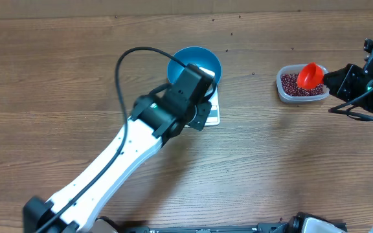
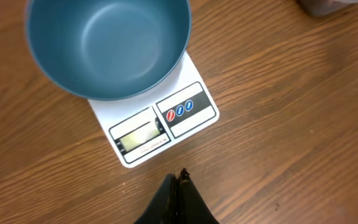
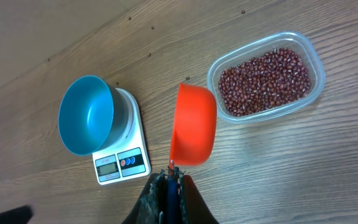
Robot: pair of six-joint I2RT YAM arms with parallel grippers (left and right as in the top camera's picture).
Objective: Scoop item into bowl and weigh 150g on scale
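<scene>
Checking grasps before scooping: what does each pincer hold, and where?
Right pincer grips the orange scoop by its handle; left pincer is shut, holding nothing.

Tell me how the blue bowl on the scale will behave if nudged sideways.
The bowl looks empty, so probably light and easily shoved. Its rim overhangs the scale, so a push may slide or tip it off. Its smooth round wall likely slips.

Our L arm (image 1: 128, 145) reaches diagonally from the worktop's (image 1: 57, 77) near edge toward its middle, wrist angled down. L fingers (image 2: 168, 190) are pressed together w/ nothing between. R arm (image 1: 368, 81) sits at the right edge, and R fingers (image 3: 159, 190) clamp the red scoop (image 3: 194, 124) by its handle.
</scene>
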